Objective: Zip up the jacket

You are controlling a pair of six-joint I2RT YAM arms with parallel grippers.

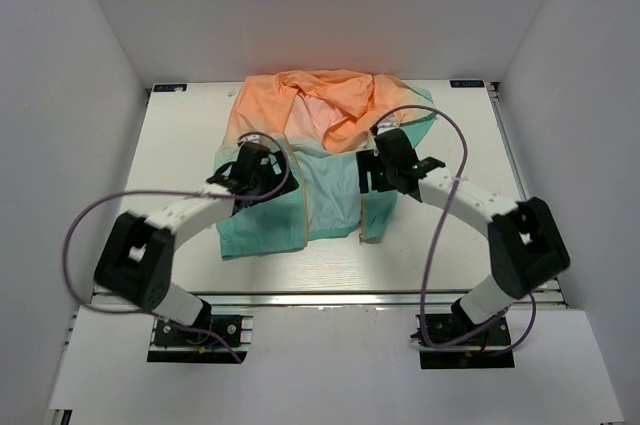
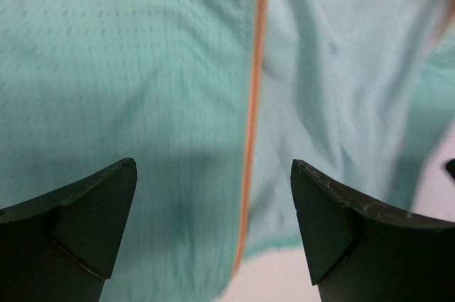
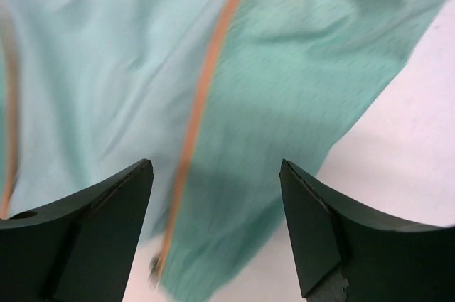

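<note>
White tabletop (image 1: 180, 235) is carrying the jacket (image 1: 330, 200), which is lying open near its middle, teal hem facing my arms. I am hovering the left pincer (image 2: 213, 167), spread wide, over the left zipper edge (image 2: 252, 124), gripping nothing; the right pincer (image 3: 217, 167) is likewise standing spread over the right zipper edge (image 3: 202, 96), holding nothing. I am judging this as the aligning step: next, both bottom ends are needing to be brought together. Farther off, the peach shoulders (image 1: 330, 105) are bunching, likely resisting any pull, and white walls (image 1: 80, 65) are closing round
</note>
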